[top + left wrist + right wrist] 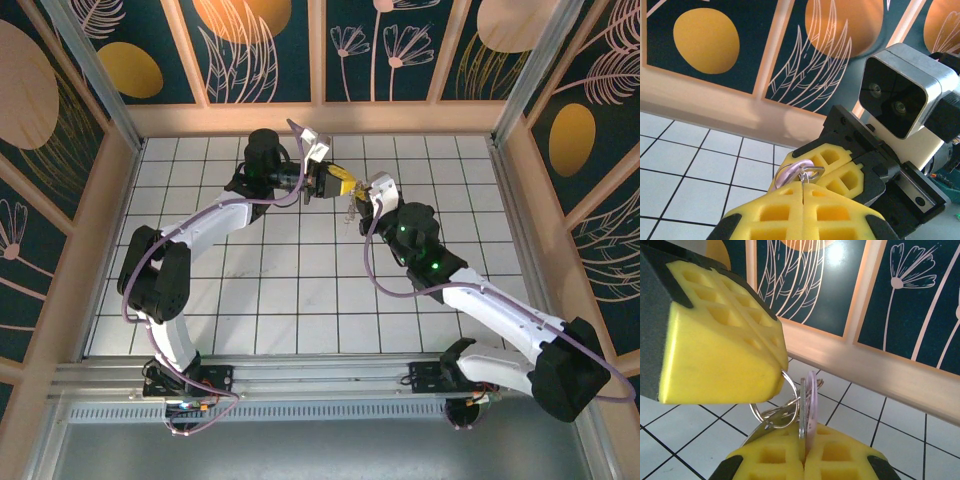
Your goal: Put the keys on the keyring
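Yellow foam pads of the right fingers (799, 447) lie nearest in the right wrist view. They are clenched on the key (809, 407), which stands edge-on between them, its lilac-pink part beside the silver metal. Just above, the left fingers (771, 365) are also pressed together and grasp the keyring (771, 412), whose thin silver loop hangs out from their tip and crosses the key.

Both things are off the desk (300, 290) and are brought together, so I judge that the threading step is now in hand. Whether the loop already passes through the hole of the key, I cannot tell; the metal parts overlap too closely. What is left is to seat the key fully on the loop and then to let go.

From above, both arms reach toward the far middle of the desk. The left arm comes from the left and the right arm from the right, and their wrists turn toward each other, so the fingers meet tip to tip above the tiles.
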